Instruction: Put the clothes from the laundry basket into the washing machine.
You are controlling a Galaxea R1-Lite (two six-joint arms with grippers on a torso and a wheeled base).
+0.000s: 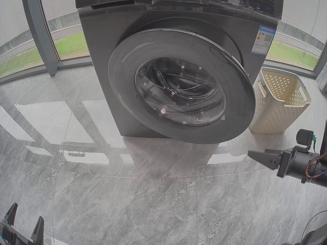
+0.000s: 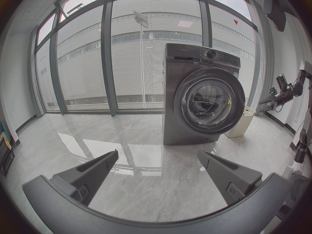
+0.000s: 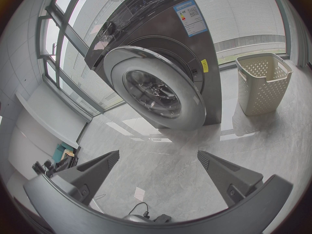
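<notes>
Both my grippers have fingers spread and hold nothing. Left gripper [image 1: 24, 222] hangs well above the floor, well short of the washing machine [image 1: 102, 31]. Right gripper [image 1: 253, 153] hangs in the air near the laundry basket [image 1: 282, 109], which stands upright just beside the machine's right side. Door [image 1: 177, 85] is ajar.

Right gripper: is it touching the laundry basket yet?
Apart. The head view shows bare floor between the right gripper and the laundry basket, which stands beside the washing machine.
</notes>
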